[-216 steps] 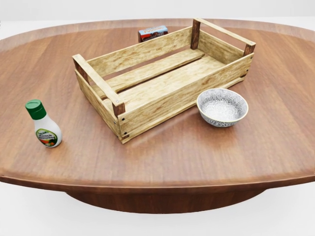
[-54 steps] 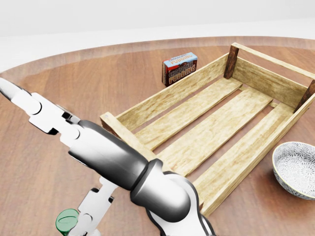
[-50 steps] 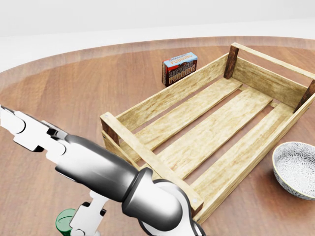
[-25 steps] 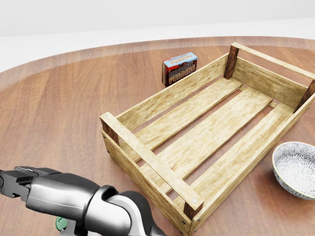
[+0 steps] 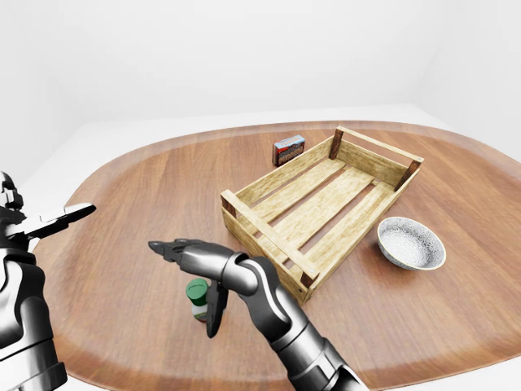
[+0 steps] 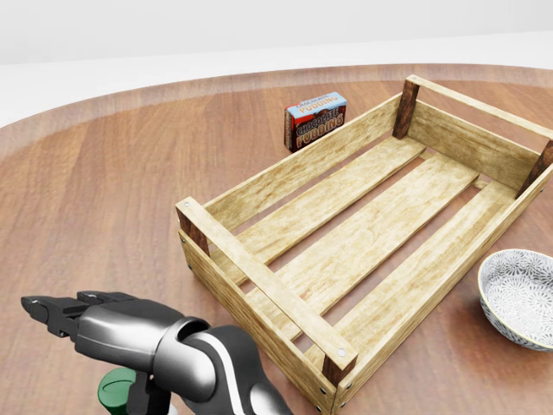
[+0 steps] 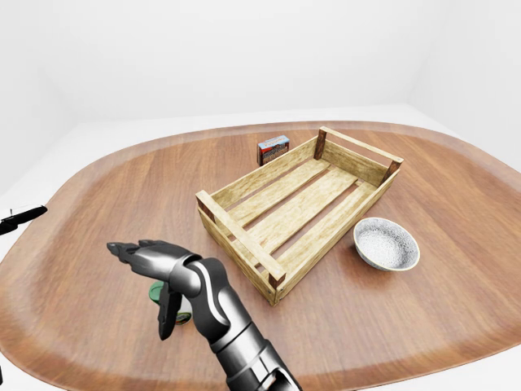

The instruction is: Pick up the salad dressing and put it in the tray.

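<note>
The salad dressing bottle (image 5: 197,291) has a green cap and stands upright on the wooden table, at the lower left of the left-eye view. Only its cap (image 6: 115,387) shows in the head view. My right hand (image 5: 184,279) reaches across from the bottom. Its open fingers (image 5: 163,246) stand above and to the left of the cap, and the thumb hangs down beside the bottle. It is not closed on the bottle. The tray, a slatted wooden crate (image 5: 269,236), lies empty to the right of the bottle. My left hand (image 5: 50,221) is open at the far left, off the table.
A patterned bowl (image 5: 411,243) sits to the right of the crate. A chocolate pudding box (image 6: 315,120) stands above the crate's upper left side. The oval table's edge (image 5: 122,379) runs just below the bottle.
The camera moved closer since the earliest frame. My right arm swung down from high over the table to low over the bottle, then moved slightly right, showing more of the cap.
</note>
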Tool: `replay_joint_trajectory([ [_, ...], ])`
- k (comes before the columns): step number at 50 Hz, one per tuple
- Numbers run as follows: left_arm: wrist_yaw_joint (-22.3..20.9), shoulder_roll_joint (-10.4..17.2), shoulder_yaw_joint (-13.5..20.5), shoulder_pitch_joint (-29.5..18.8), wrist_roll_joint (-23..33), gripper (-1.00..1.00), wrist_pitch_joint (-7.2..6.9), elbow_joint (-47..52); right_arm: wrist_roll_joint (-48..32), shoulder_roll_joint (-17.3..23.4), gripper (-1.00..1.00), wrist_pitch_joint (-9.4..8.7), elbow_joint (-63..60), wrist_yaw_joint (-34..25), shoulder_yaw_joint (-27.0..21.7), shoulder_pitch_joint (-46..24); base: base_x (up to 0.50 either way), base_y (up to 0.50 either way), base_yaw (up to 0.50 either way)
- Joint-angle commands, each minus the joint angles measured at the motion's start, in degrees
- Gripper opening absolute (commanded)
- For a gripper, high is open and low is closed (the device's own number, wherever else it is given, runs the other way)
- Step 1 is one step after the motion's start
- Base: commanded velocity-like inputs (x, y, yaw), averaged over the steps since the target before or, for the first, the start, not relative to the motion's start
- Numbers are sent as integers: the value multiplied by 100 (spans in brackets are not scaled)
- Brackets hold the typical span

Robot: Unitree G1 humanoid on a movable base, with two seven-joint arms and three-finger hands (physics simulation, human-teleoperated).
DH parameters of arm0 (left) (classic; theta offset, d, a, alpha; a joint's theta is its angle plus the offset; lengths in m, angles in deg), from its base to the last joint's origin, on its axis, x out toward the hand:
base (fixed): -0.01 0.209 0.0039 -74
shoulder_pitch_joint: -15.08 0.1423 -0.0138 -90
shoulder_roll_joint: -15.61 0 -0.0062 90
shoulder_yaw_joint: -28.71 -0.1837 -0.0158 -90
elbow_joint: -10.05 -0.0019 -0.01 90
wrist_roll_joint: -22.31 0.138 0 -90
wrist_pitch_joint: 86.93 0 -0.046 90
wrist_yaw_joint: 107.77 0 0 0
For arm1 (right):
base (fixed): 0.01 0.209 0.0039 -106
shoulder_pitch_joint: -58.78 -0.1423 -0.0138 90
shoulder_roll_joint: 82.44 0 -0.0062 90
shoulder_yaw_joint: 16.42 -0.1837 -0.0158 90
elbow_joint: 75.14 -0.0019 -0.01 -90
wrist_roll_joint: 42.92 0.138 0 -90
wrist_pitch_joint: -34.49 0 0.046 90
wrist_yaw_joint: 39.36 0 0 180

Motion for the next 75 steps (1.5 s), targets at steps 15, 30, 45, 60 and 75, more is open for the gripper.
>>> replay_joint_trajectory([
  [15,-12,-8,6,0,-36,100,0,-1,-586,0,100,0,1375,0,-222,-481,0,0,0],
  [30,-32,-16,-57,-31,-48,100,0,-156,-278,0,100,0,2007,0,-577,-956,0,0,0],
  [45,-82,0,-108,-47,-103,100,0,-421,137,0,100,0,2428,0,-591,-1177,0,0,0],
  [60,-55,-28,-56,8,-127,100,0,-208,566,0,100,0,2515,0,-511,-1225,0,0,0],
  [75,-82,-5,-56,-24,-159,100,0,-362,648,0,100,0,3040,0,-557,-1337,0,0,0],
])
